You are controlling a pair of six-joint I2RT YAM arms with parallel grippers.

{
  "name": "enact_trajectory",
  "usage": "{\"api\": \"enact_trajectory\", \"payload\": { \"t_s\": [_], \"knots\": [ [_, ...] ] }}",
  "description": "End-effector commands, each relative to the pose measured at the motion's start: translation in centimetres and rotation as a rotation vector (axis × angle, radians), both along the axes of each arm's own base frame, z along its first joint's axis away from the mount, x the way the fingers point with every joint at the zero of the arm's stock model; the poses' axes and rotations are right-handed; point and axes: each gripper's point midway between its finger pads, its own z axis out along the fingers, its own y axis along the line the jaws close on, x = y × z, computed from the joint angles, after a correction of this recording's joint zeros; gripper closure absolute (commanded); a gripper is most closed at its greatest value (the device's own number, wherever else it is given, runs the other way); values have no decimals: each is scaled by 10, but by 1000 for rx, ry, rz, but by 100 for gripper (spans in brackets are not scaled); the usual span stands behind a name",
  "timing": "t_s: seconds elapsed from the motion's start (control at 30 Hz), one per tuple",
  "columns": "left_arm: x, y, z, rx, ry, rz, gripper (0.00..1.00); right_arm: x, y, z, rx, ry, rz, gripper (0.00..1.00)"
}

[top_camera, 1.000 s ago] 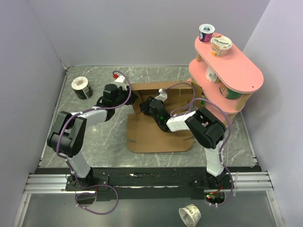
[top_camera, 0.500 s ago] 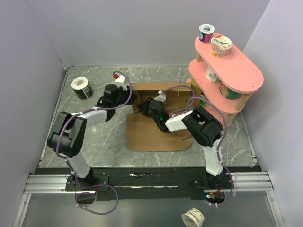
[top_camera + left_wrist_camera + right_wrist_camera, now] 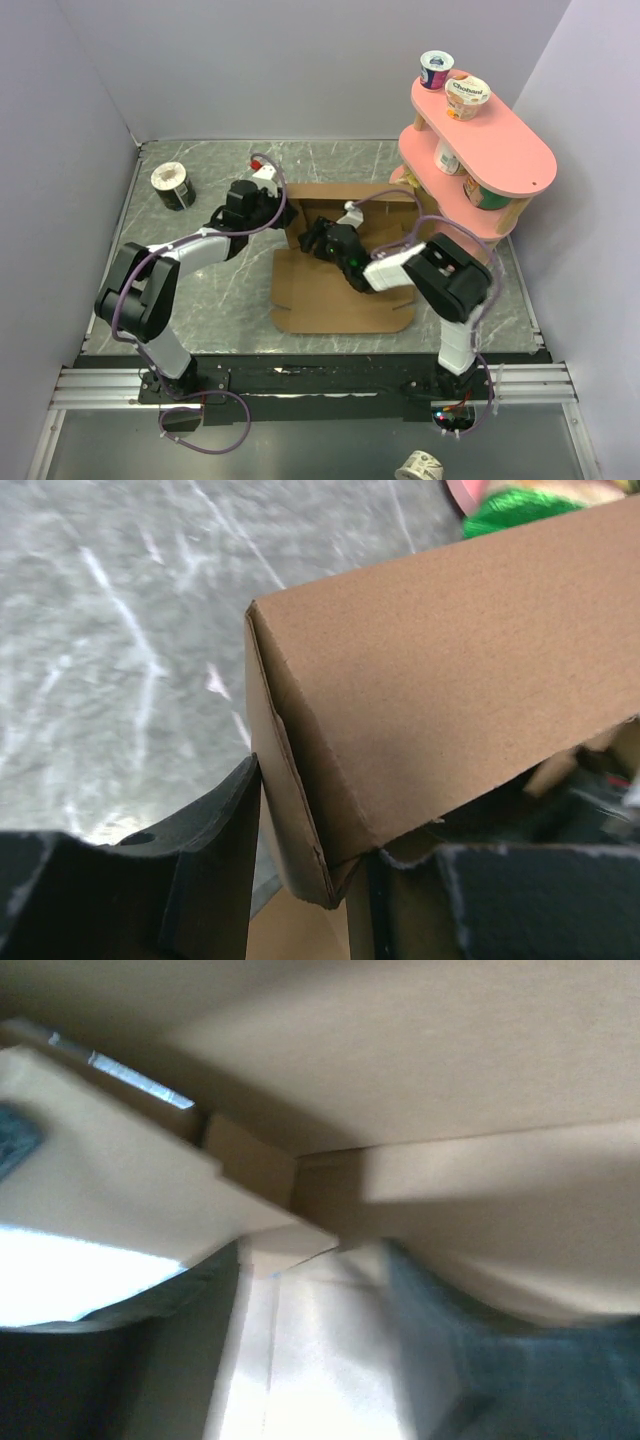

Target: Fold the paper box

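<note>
The paper box (image 3: 340,295) is brown cardboard lying mid-table, its front panel flat and its back wall (image 3: 350,190) raised. My left gripper (image 3: 283,222) is at the box's back left corner. In the left wrist view that corner (image 3: 300,780) sits between the two dark fingers (image 3: 210,870), and the gripper (image 3: 310,820) is shut on it. My right gripper (image 3: 312,240) is inside the box just right of that corner. In the blurred right wrist view its fingers (image 3: 480,1360) stand apart, the gripper (image 3: 310,1360) open over pale cardboard, with a folded flap (image 3: 150,1180) close above.
A pink two-tier shelf (image 3: 500,150) holding yogurt cups stands at the back right, close to the box's right end. A dark cup (image 3: 172,185) sits at the back left of the marble table. Grey walls enclose the table on three sides.
The right gripper has opened inside the box. The box and both arms have shifted slightly to the right. The left grip on the corner is unchanged.
</note>
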Motion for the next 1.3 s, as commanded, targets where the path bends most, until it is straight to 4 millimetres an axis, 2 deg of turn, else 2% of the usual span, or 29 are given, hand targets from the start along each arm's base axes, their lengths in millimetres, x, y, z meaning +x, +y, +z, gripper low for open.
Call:
{"api": "enact_trajectory", "payload": {
  "t_s": [0.0, 0.03, 0.07, 0.1, 0.13, 0.17, 0.2, 0.23, 0.3, 0.33, 0.4, 0.43, 0.5, 0.63, 0.77, 0.83, 0.97, 1.07, 1.2, 1.23, 1.27],
  "knots": [
    [-3, -16, 25, 6, -35, -36, 67, -36, -9, 44, 55, -78, 77, 18],
    [1, -15, 28, 23, -53, -34, 67, -47, -8, 64, 96, -102, 92, 14],
    [3, -15, 24, 37, -52, -32, 67, -57, -7, 69, 124, -97, 109, 12],
    [5, -13, 22, 50, -50, -24, 67, -68, -12, 66, 127, -86, 118, 11],
    [8, -12, 24, 63, -60, -21, 67, -75, -14, 86, 162, -117, 127, 8],
    [8, -13, 22, 66, -56, -23, 67, -86, -10, 92, 172, -126, 152, 8],
    [10, -10, 20, 75, -59, -11, 67, -93, -13, 93, 173, -127, 161, 7],
    [10, -9, 19, 84, -61, -3, 68, -100, -14, 109, 206, -145, 165, 7],
    [11, -6, 23, 82, -89, 13, 68, -107, -22, 115, 233, -145, 136, 7],
    [8, -4, 19, 89, -90, 12, 68, -110, -27, 128, 300, -134, 101, 6],
    [4, -4, 26, 89, -134, 3, 68, -105, -44, 137, 361, -109, -10, 7],
    [0, -3, 27, 90, -157, 4, 68, -104, -50, 131, 396, -45, -64, 7],
    [-3, -2, 28, 115, -189, -4, 68, -94, -62, 144, 459, -50, -120, 7],
    [-13, -2, 28, 149, -241, 10, 68, -75, -77, 151, 589, 0, -239, 9],
    [-18, -4, 31, 149, -280, 24, 69, -60, -88, 149, 649, 15, -328, 11],
    [-22, -7, 29, 157, -295, 18, 69, -54, -94, 154, 658, -19, -355, 12],
    [-25, -7, 23, 179, -298, 30, 69, -45, -110, 176, 667, -125, -418, 14],
    [-27, -8, 22, 179, -315, 30, 68, -41, -117, 180, 670, -146, -456, 14],
    [-30, -11, 23, 168, -333, 25, 68, -28, -127, 159, 678, -84, -541, 17],
    [-30, -12, 23, 168, -335, 22, 68, -25, -127, 161, 698, -92, -540, 18],
    [-31, -12, 22, 170, -339, 20, 68, -20, -129, 155, 696, -90, -551, 21]
  ]
}}
